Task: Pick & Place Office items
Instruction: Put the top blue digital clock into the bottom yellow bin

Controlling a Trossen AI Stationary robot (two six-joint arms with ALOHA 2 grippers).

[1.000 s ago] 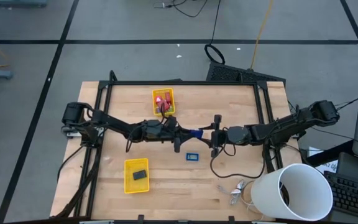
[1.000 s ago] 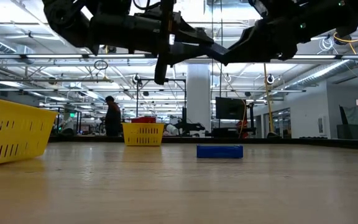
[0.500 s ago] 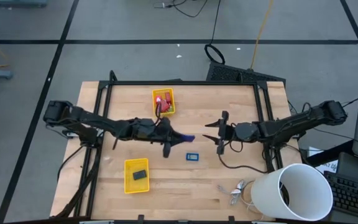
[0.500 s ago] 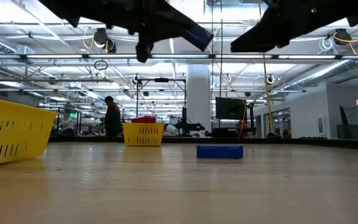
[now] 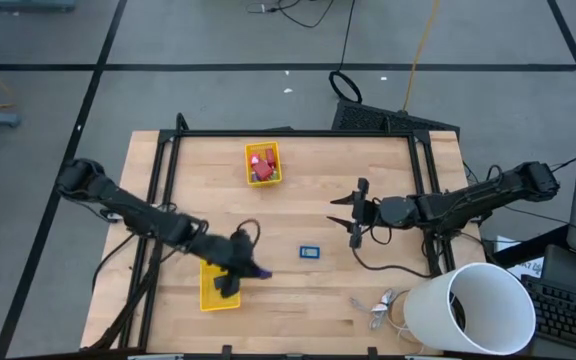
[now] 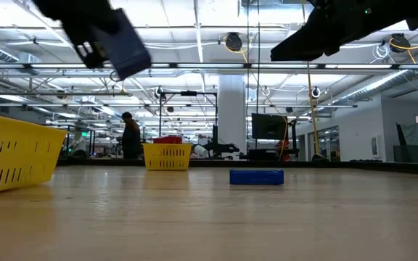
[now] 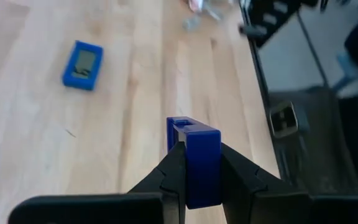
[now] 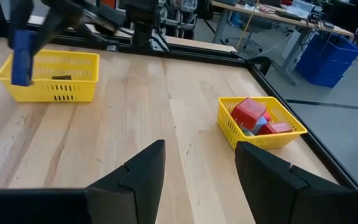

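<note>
My left gripper hovers over the right end of the near yellow tray, shut on a small blue block. The block also shows high up in the low view. A dark piece lies in that tray. A flat blue piece with a grey face rests flat on the table's middle. The far yellow tray holds red and pink pieces. My right gripper hangs open right of the table's middle, above the wood and touching nothing. My left gripper pinches the blue block between its two fingers, one on each flat side. The block's notched end sticks out past the fingertips. It is lifted clear of the table and hangs tilted in the low view.
A large white bucket stands at the table's near right corner, with silvery metal bits and a cable beside it. Black frame rails run along the left, right and far edges. Bare wood lies between the trays.
My left gripper has carried the blue block from the table's middle, beside the right gripper, toward the near left, and now stands over the near yellow tray. My right gripper drew back a little toward the right edge, then kept still.
</note>
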